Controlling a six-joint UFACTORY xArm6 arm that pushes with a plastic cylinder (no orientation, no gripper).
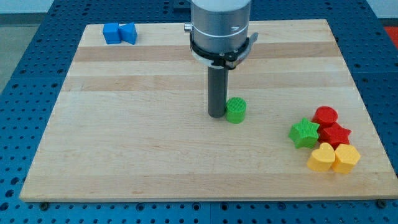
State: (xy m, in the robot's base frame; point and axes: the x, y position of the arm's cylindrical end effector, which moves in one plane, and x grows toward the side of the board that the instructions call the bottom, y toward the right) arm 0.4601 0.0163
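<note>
My tip [217, 115] rests on the wooden board [137, 137] near its middle, touching or almost touching the left side of a green cylinder [236, 110]. That cylinder stands alone just to the tip's right. Far off at the view's lower right sits a cluster: a green star [304, 133], a red cylinder [325, 116], a red star [336, 134], a yellow heart [321, 158] and a yellow hexagon [347, 158]. At the view's top left, two blue blocks [120, 33] lie side by side, their shapes hard to make out.
The board lies on a blue perforated table [25, 81]. The arm's grey body [221, 25] hangs over the board's top middle and hides part of it.
</note>
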